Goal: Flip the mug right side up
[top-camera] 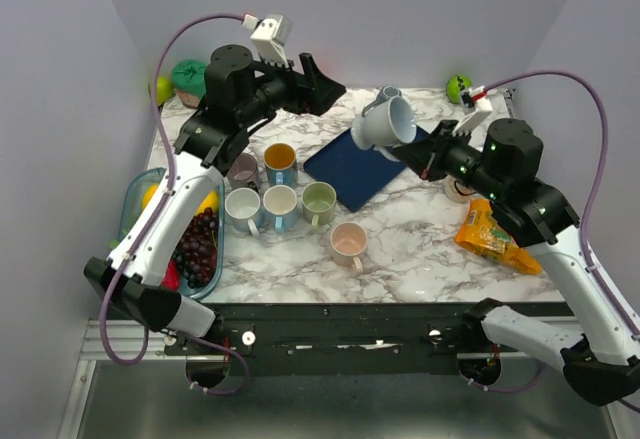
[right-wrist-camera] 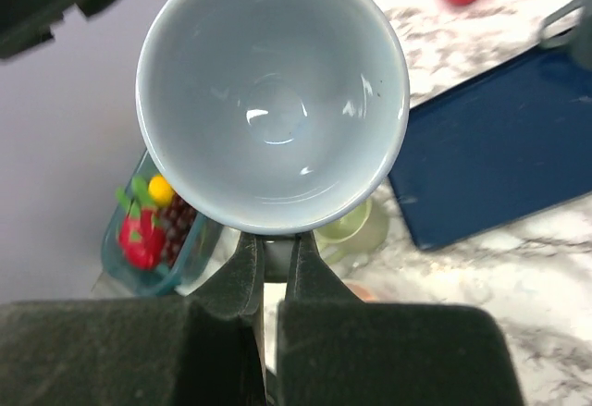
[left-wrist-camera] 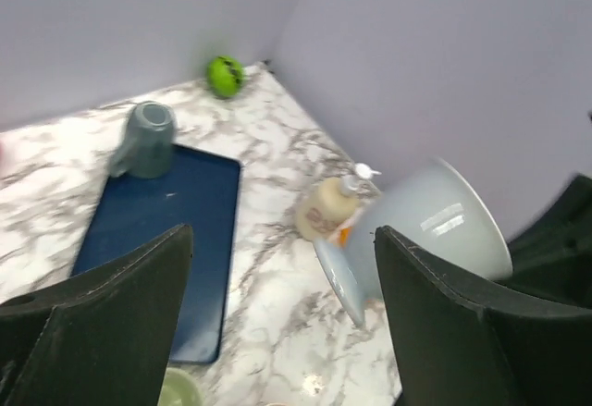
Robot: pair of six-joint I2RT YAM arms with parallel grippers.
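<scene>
A pale blue mug (top-camera: pixel 385 124) hangs in the air over the far end of the blue tray (top-camera: pixel 355 169). It is tipped on its side with its mouth facing the right wrist camera. My right gripper (top-camera: pixel 415 151) is shut on the mug (right-wrist-camera: pixel 273 101); its jaws (right-wrist-camera: pixel 275 258) pinch the handle just under the rim. My left gripper (top-camera: pixel 325 84) stands open to the left of the mug, with nothing between its fingers (left-wrist-camera: pixel 120 295). In the left wrist view the mug (left-wrist-camera: pixel 435 230) shows beyond the right finger, apart from it.
A grey mug (top-camera: pixel 387 95) stands upside down on the tray's far corner. Several upright mugs (top-camera: pixel 280 204) cluster at the centre left. A fruit container (top-camera: pixel 190 239) sits at the left edge, an orange snack bag (top-camera: pixel 490 239) at the right, and a soap bottle (left-wrist-camera: pixel 328 207) and green ball (top-camera: pixel 458 87) at the far right.
</scene>
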